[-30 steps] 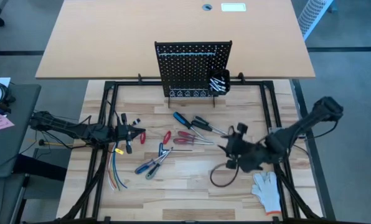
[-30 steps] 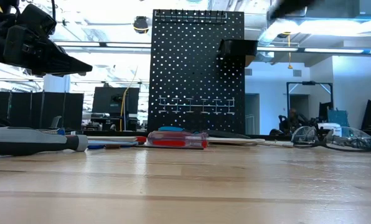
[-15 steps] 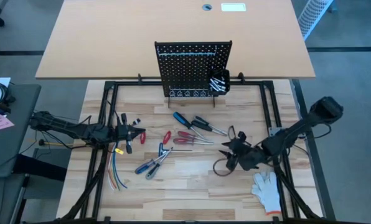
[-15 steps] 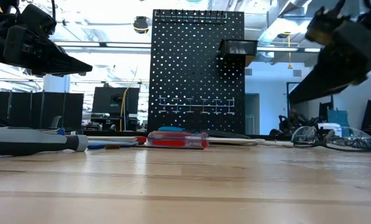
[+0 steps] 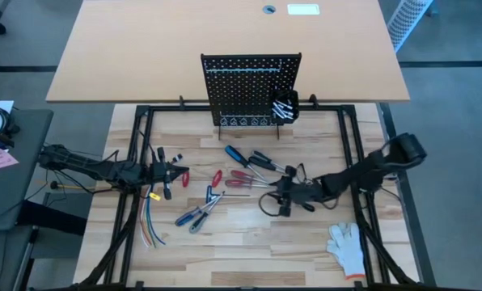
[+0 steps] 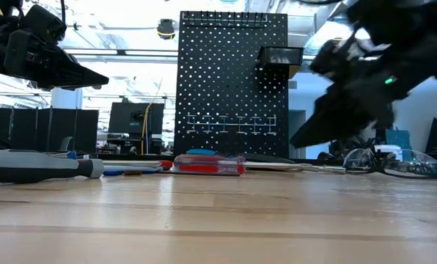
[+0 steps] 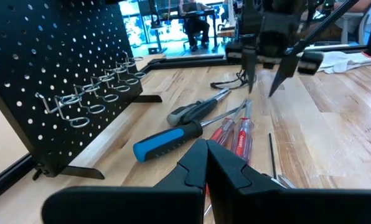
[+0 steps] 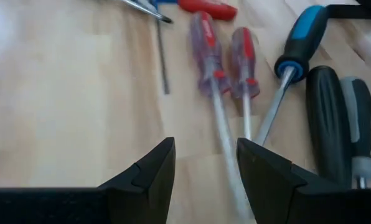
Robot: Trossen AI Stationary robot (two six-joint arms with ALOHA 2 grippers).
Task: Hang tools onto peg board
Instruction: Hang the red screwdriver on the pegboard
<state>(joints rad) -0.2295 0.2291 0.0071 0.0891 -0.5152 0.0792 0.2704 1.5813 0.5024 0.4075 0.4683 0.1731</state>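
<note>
The black peg board (image 5: 251, 89) stands upright at the table's far middle, with a small bin (image 5: 285, 107) on its upper right. Tools lie flat in front of it: a blue-handled screwdriver (image 5: 234, 153), black-handled ones (image 5: 261, 160), two clear red screwdrivers (image 5: 243, 179), red-handled tools (image 5: 216, 178) and small screwdrivers (image 5: 196, 214). My right gripper (image 5: 280, 196) is open and points down just over the red screwdrivers' shafts (image 8: 226, 130), which run between its fingers. My left gripper (image 5: 184, 173) is shut and empty at the left, above the table.
A bundle of coloured wires (image 5: 150, 230) lies near the front left. A white glove (image 5: 348, 246) lies at the front right. A black cord loop (image 5: 267, 202) lies beside my right gripper. Clear safety glasses (image 6: 394, 163) show at the right in the low view.
My right gripper has gone toward the table's left edge and a little toward the far edge, coming down from above the glove side to just over the red screwdrivers' shafts. It has stayed open.
</note>
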